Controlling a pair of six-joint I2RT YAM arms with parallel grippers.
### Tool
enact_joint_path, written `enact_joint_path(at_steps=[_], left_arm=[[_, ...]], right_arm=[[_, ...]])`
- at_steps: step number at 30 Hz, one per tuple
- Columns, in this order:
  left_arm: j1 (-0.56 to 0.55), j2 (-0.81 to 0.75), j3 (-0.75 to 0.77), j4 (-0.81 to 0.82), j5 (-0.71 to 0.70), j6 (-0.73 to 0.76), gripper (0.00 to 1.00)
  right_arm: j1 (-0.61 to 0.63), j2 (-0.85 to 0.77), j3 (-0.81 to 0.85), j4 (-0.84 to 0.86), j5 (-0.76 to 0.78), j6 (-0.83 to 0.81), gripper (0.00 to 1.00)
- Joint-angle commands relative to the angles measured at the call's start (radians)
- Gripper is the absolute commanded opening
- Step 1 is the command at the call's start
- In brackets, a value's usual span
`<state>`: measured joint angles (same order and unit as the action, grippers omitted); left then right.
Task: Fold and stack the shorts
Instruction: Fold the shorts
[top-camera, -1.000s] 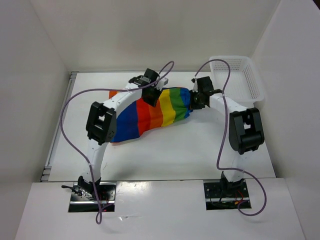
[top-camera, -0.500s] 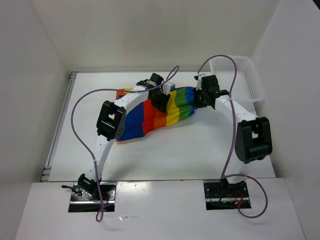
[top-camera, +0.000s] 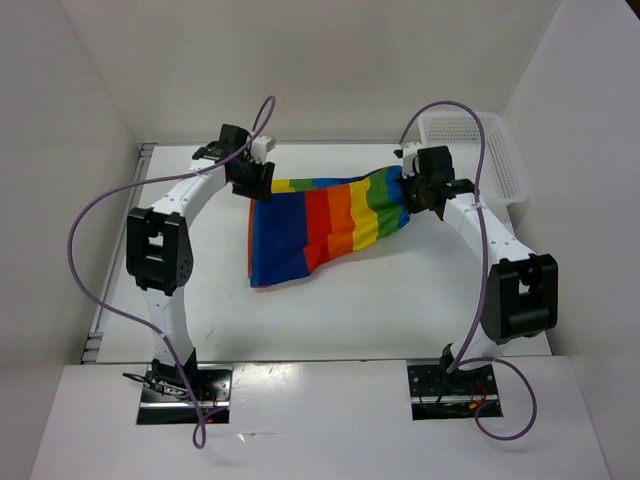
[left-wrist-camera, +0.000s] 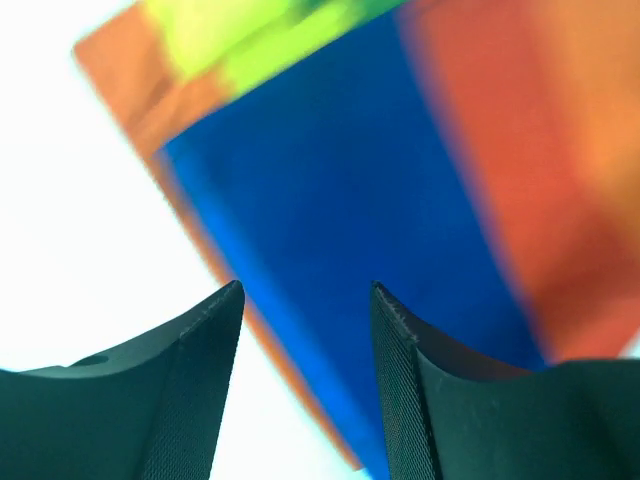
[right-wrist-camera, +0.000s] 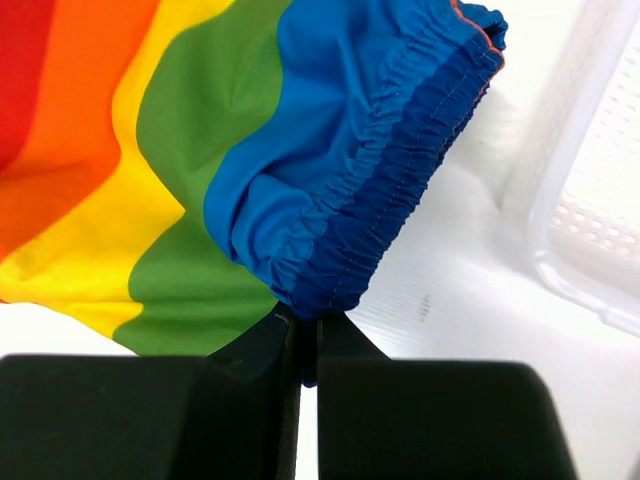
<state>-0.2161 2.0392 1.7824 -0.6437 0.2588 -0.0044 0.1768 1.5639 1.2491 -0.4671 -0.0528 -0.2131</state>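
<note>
"Where are the rainbow shorts (top-camera: 318, 228)?"

"Stretched between my grippers. The right gripper (right-wrist-camera: 308, 328) is pinched tight on their gathered blue band (right-wrist-camera: 400, 190), with the white mesh basket (right-wrist-camera: 585, 225) off to its right."

"And the left gripper (left-wrist-camera: 307, 292)?"

"Fingers apart, blue cloth just beyond them."

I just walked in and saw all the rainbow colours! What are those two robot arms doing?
They are trying to fold a pair of rainbow shorts on the table. The right hand is pinching the shorts by their gathered blue band. The left hand is open above the far left corner of the shorts and is not gripping them. The shorts are folded in half so far. A white basket sits at the far right.
</note>
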Motion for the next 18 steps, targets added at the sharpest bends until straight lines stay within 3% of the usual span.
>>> enact_joint_path(at_steps=[1,4,10,13,14,15,18], left_arm=[[-0.022,0.019,-0.135,-0.010,-0.093,0.004,0.61],[-0.012,0.010,-0.238,0.047,-0.111,0.004,0.70],[-0.002,0.099,-0.238,0.068,-0.138,0.004,0.70],[-0.002,0.153,-0.212,0.046,-0.015,0.004,0.58],[-0.002,0.165,-0.181,0.045,0.025,0.004,0.44],[-0.002,0.165,-0.163,0.033,0.104,0.004,0.37],[-0.023,0.223,-0.088,-0.004,0.169,0.004,0.20]], right_arm=[[-0.005,-0.024,0.042,-0.036,0.053,-0.114,0.00],[-0.005,0.005,0.082,-0.045,0.097,-0.172,0.00],[-0.005,0.056,0.209,-0.077,0.151,-0.242,0.00],[0.021,0.065,0.231,-0.088,0.172,-0.281,0.00],[0.050,0.065,0.240,-0.088,0.188,-0.292,0.00],[0.070,0.065,0.240,-0.097,0.197,-0.301,0.00],[0.177,0.087,0.250,-0.097,0.244,-0.342,0.00]])
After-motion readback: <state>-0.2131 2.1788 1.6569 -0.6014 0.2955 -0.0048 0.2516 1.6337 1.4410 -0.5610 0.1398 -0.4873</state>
